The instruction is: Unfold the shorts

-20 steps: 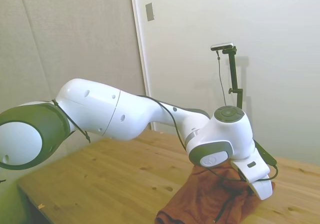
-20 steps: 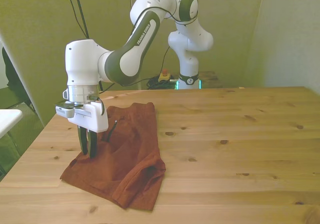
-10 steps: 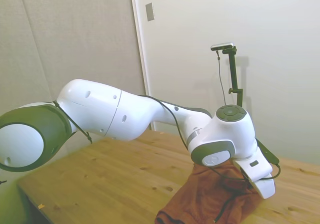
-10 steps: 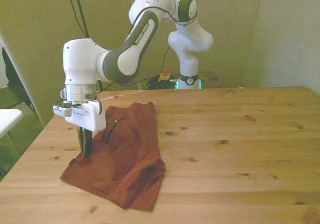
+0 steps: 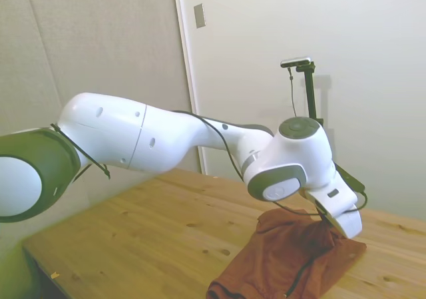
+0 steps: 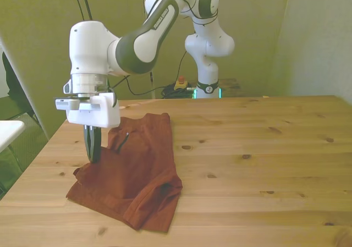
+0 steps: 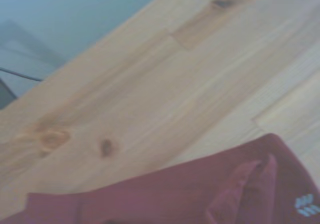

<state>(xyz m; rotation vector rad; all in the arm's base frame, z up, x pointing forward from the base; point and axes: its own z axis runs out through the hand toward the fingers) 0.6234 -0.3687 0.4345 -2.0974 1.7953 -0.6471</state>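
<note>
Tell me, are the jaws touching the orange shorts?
Touching. In the front view the gripper is shut on a pinch of the shorts, raising that fold.

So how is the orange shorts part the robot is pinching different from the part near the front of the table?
The edge of the rust-orange soft fabric shorts under the tool is lifted off the wooden table into a small peak, held between closed fingers. The part nearest the camera lies on the wood, doubled over in thick folds, with nothing touching it. Both are the same rust-orange cloth, and both are wrinkled.
</note>
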